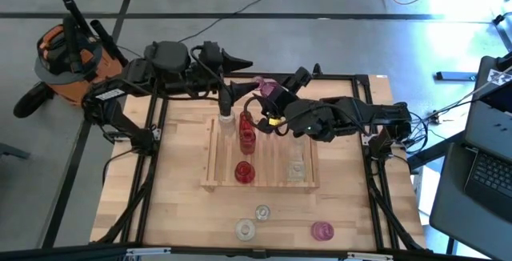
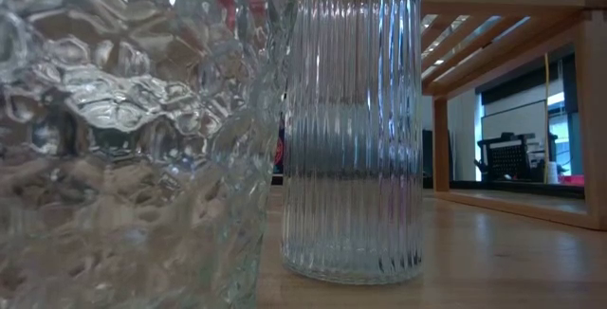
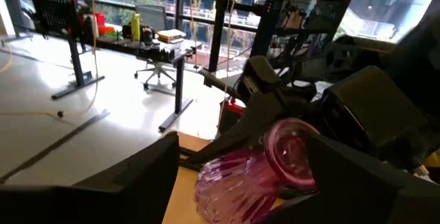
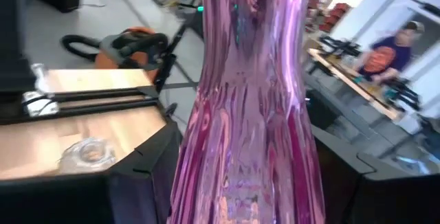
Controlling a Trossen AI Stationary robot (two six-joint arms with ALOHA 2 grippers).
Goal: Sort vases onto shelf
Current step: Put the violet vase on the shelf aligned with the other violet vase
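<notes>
Right jaws (image 1: 270,93) gripping pink vase (image 1: 266,87) — left jaws (image 1: 226,107) apart

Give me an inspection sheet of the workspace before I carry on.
Surface: plain wooden tabletop, nothing spilled.
Job's things: slatted pale wooden shelf bears two red glass vases and two clear glass vases; three more vases wait at the table's front.
Clutter: nothing seen.
Grippers: right gripper shut on a pink ribbed glass vase in the air; left gripper open beside it.
Cables: black cable on the floor.
Surroundings: orange vacuum cleaner, laptop, person at a bench.
</notes>
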